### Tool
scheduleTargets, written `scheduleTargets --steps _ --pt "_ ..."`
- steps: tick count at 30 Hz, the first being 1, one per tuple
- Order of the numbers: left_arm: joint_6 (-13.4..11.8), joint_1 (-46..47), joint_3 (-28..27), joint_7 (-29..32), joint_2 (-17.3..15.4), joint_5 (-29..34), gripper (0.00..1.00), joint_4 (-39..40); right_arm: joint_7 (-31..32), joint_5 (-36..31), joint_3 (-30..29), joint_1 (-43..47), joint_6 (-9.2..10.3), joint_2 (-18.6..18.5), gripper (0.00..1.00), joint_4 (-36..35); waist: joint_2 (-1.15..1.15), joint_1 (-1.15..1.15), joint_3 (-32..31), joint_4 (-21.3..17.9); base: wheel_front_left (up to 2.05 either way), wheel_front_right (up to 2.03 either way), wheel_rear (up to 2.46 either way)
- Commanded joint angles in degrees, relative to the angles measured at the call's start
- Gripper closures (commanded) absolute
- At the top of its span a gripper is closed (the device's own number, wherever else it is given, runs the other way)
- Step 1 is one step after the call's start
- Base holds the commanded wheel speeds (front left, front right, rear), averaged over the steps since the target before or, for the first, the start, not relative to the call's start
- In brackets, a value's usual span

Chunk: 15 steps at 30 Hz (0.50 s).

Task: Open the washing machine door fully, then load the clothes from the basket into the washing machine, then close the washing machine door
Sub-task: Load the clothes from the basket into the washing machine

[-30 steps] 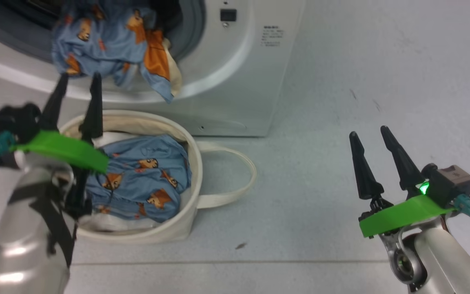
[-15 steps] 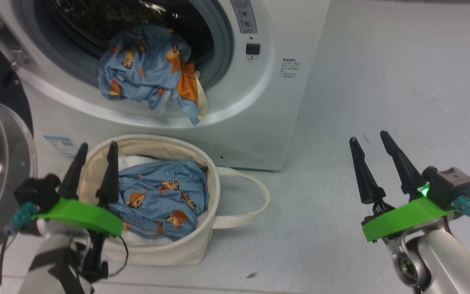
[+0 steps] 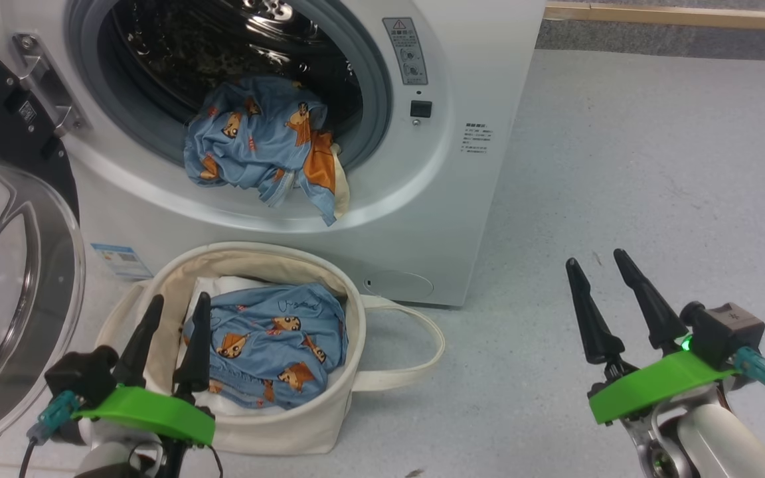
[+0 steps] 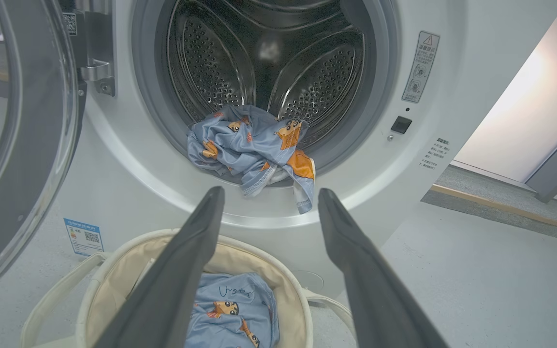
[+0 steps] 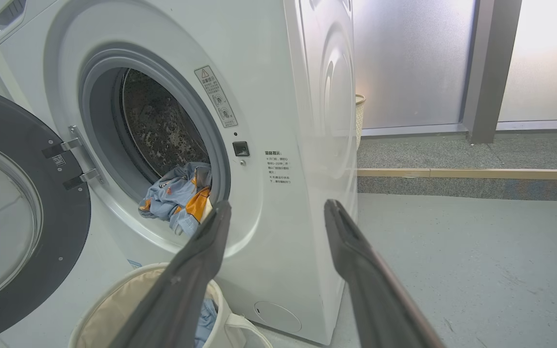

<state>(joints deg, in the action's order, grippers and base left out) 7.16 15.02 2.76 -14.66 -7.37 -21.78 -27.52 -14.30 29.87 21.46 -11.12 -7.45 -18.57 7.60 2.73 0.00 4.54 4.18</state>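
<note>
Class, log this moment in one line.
door open; loaded garment at drum mouth; second garment in basket; left end effector open; right end effector open

Washing machine (image 3: pixel 462 219) casing was smooth, glossy white. Drum (image 4: pixel 211 63): perforated bright metal, reflective. Door seal (image 4: pixel 386 72) looked grey matt rubber. Washing machine door (image 3: pixel 10 265) had a glossy black rim, clear glass bowl. Basket (image 3: pixel 303 425) was matt cream canvas. Clothes (image 3: pixel 269 338) were soft, creased printed cloth. Floor (image 3: pixel 621 199) appeared grey, matt, lightly scuffed.

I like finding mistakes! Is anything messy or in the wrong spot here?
Yes. The blue cartoon-print garment is not fully inside the washing machine: one corner droops out over the grey rubber ring onto the white front, where the door might pinch it.
</note>
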Motion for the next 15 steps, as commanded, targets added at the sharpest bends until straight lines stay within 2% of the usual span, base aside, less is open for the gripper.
scheduleTargets --steps 1,15 --pt "0.33 1.27 -2.29 -0.34 -0.92 0.47 0.0 2.13 -0.7 0.6 0.74 -0.75 -0.03 -0.95 0.0 -1.58 0.0 0.0 0.01 -0.08 0.0 0.0 0.0" --pt "0.33 1.68 -3.52 -0.34 -0.54 1.33 0.0 2.75 -0.7 0.91 1.38 -0.94 -0.03 -0.73 0.0 -2.03 0.0 0.0 0.88 -1.4 0.0 0.0 0.0"
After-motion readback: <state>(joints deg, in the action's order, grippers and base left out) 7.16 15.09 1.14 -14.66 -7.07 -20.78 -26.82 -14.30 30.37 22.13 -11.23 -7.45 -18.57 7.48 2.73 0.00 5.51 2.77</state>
